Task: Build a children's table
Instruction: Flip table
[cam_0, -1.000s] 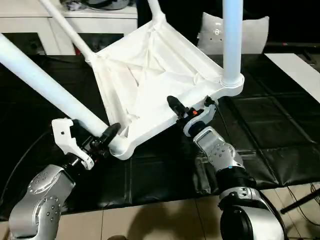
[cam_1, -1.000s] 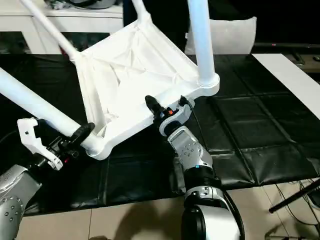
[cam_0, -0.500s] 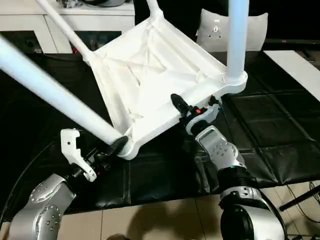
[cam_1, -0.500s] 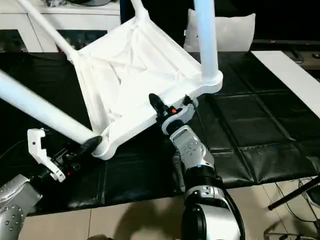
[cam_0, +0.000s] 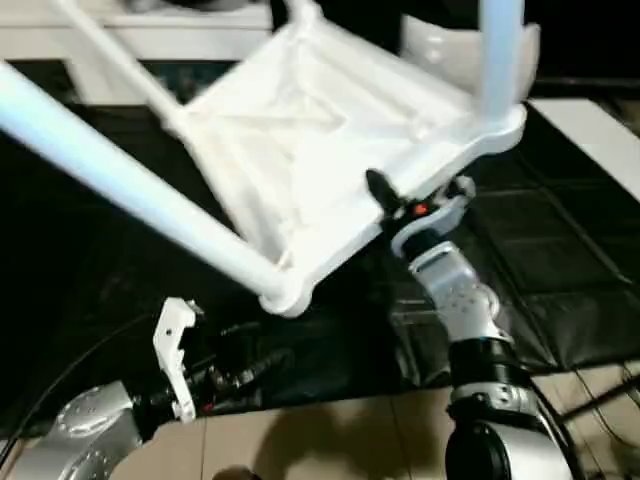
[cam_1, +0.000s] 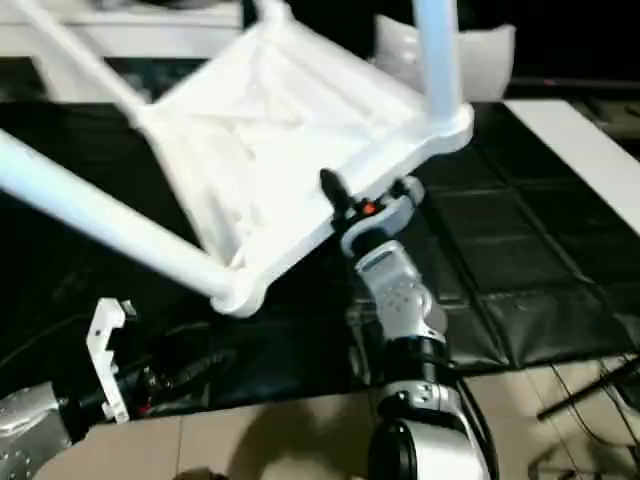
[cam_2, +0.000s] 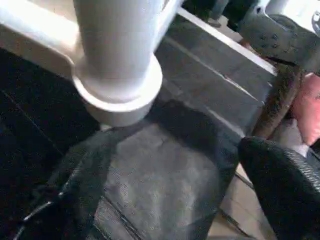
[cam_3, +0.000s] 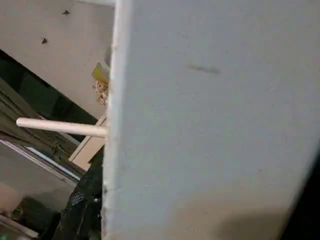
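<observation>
Legs seated, table still upside-down

Right tool (cam_0: 392, 205) clamps the children's table (cam_0: 300, 150) rim; left tool (cam_0: 215, 365) hangs apart, empty, just below the near-left leg (cam_0: 130, 190).

tabletop (cam_0: 300, 150): smooth white plastic | legs (cam_0: 120, 180): glossy white tube | work table mat (cam_0: 560, 250): slightly shiny black

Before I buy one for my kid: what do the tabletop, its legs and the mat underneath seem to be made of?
The tabletop looks like moulded white plastic, matte, with raised ribs across its underside. The legs look like smooth white tubes with a slight sheen, probably plastic, though painted metal can't be ruled out. The mat looks like a black plastic or faux-leather sheet with visible fold creases.
</observation>
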